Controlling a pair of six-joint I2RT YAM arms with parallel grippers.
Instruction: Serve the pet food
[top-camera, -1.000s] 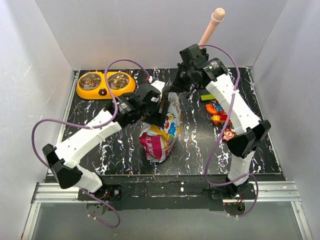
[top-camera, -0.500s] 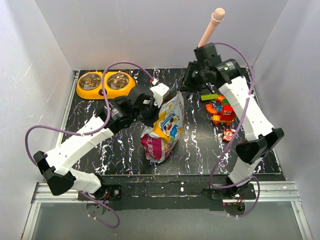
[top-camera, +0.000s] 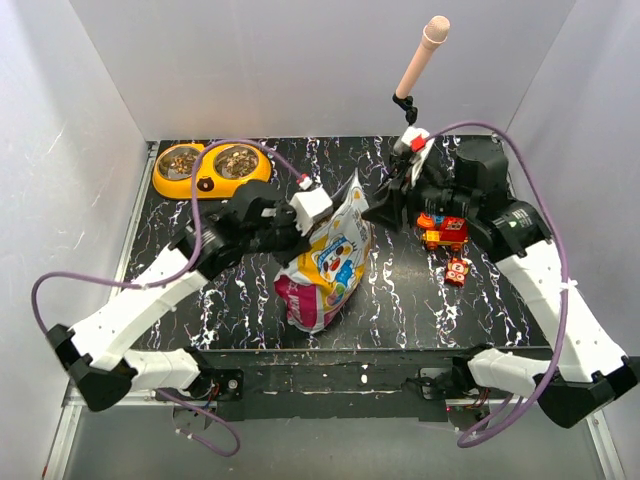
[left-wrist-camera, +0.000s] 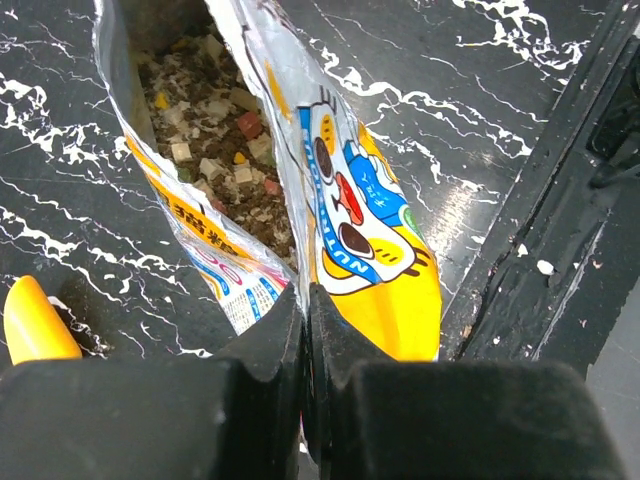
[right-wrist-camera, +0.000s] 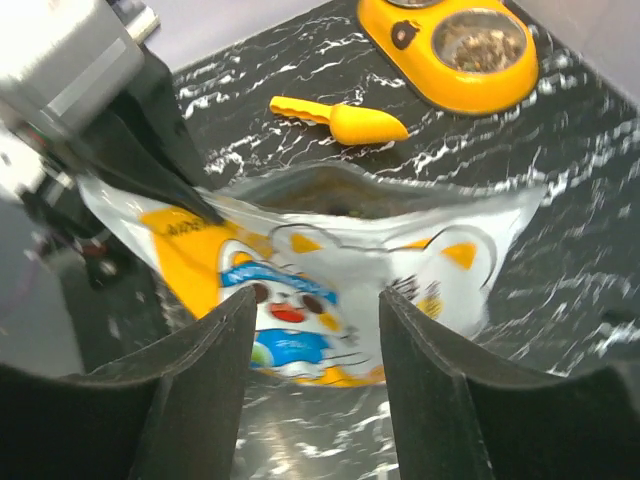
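Note:
The printed pet food bag (top-camera: 325, 265) stands at the table's middle with its mouth open. Inside it, mixed brown kibble (left-wrist-camera: 220, 140) shows in the left wrist view. My left gripper (top-camera: 305, 215) is shut on the bag's top edge, its jaws (left-wrist-camera: 305, 300) pinched flat on the film. My right gripper (top-camera: 385, 210) hangs open at the bag's upper right edge. In the right wrist view the bag's cartoon face (right-wrist-camera: 330, 290) lies beyond the spread fingers (right-wrist-camera: 318, 300). The yellow double bowl (top-camera: 210, 172) holds kibble in both cups.
A yellow scoop (right-wrist-camera: 345, 120) lies on the black marbled table between bag and bowl; its tip (left-wrist-camera: 30, 320) shows beside the bag. Colourful toy bricks (top-camera: 445, 232) sit at the right. A pink-tipped rod (top-camera: 420, 60) stands at the back. White walls enclose three sides.
My left gripper has shut on the bag's top edge. My right gripper has opened and moved up by the bag's upper right edge.

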